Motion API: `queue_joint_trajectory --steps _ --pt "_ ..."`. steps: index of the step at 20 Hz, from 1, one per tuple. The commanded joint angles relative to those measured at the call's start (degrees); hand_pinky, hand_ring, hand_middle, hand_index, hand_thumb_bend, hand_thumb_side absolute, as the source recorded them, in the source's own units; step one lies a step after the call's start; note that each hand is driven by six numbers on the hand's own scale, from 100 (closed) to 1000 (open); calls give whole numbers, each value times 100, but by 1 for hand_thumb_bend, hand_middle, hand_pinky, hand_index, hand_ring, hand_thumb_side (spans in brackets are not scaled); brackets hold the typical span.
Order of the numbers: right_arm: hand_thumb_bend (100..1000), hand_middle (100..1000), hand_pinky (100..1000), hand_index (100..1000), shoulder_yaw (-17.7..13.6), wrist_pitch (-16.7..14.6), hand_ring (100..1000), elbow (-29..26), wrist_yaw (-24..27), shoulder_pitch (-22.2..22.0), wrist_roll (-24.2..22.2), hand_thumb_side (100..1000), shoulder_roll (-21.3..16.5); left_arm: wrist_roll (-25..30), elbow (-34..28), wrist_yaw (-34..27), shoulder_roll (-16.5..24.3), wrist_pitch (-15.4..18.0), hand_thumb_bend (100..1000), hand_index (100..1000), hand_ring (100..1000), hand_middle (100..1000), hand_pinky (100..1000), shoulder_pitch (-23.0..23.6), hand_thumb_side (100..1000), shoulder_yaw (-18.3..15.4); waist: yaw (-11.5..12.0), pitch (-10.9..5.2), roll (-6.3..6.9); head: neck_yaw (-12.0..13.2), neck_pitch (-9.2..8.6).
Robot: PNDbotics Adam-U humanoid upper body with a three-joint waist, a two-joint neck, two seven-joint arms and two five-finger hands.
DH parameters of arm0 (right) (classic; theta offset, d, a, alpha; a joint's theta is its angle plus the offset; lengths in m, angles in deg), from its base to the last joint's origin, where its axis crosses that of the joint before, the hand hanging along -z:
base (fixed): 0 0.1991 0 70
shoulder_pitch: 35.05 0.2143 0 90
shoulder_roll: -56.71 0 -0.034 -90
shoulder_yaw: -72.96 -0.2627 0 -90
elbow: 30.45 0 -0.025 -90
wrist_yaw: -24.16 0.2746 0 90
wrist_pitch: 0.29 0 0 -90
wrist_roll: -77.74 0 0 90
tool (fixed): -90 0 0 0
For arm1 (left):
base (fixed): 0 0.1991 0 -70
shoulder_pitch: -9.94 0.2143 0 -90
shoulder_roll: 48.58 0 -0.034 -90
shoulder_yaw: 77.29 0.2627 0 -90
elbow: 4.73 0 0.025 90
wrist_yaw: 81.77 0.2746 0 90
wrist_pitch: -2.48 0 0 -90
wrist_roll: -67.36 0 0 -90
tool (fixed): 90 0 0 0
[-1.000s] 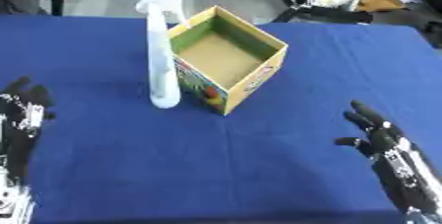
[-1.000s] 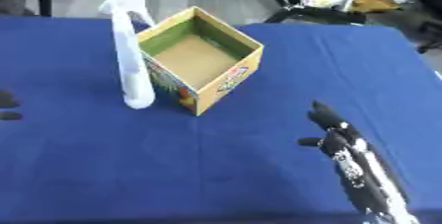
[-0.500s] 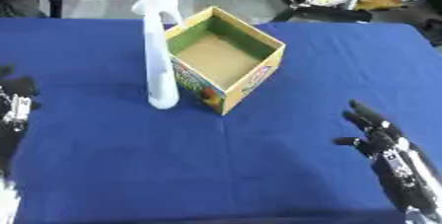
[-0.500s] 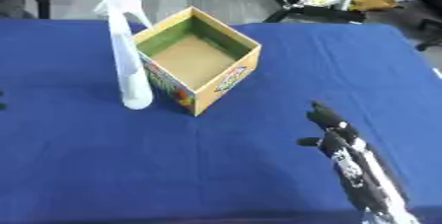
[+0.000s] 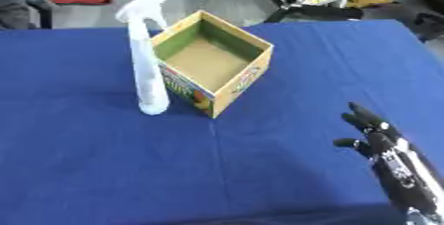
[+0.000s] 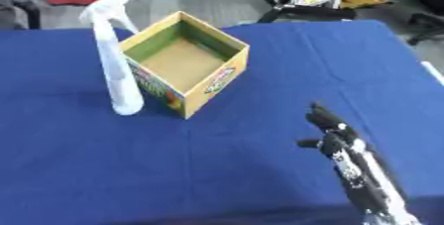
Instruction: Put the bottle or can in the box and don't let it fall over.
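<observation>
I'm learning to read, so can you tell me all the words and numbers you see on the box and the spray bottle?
Box: bright printed patches on its two near sides, with a curved red band that may be lettering, but too blurred to read.
Spray bottle: plain white, no label or words to be seen.
Blue table cover: no writing.
Right hand: no markings that can be read.

Spray bottle (image 5: 146, 65) stands upright on the table (image 5: 104, 159), just beside the left face of the open-topped box (image 5: 212, 63), which sits corner-forward at the table's centre-rear. The robot's right hand (image 5: 381, 142) lies over the table at the near right, well apart from the box. A chair base (image 5: 304, 6) stands on the floor behind the table's far edge.
</observation>
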Motion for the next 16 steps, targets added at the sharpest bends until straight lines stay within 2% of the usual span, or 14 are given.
queue_joint_trajectory --steps 1,4,8,12,16 --pt "100 1000 730 918 35 -7 1000 -87 -1 -9 -52 683 -169 761 551 336 380 57 437 855 680 639 703 -745 758 508 -51 -95 40 44 -53" --pt "100 1000 730 918 41 -14 1000 -91 1 -15 -64 684 -214 1484 1130 801 141 265 434 847 679 637 716 -1482 763 1019 -132 -80 75 38 -83" --pt "100 1000 730 918 60 -15 1000 -94 0 -11 -81 687 -254 2088 1826 1205 -325 579 434 848 682 641 724 -2071 751 1434 -231 -58 114 49 -101" --pt "100 1000 730 918 82 -11 1000 -95 14 7 -103 688 -273 2383 2563 1546 -777 748 454 851 682 642 721 -2412 742 1505 -346 -44 130 82 -138" --pt "100 1000 730 918 105 -5 1000 -97 40 40 -126 688 -276 2685 3130 1793 -1114 901 466 858 689 656 725 -2566 736 1498 -437 -22 124 98 -186"
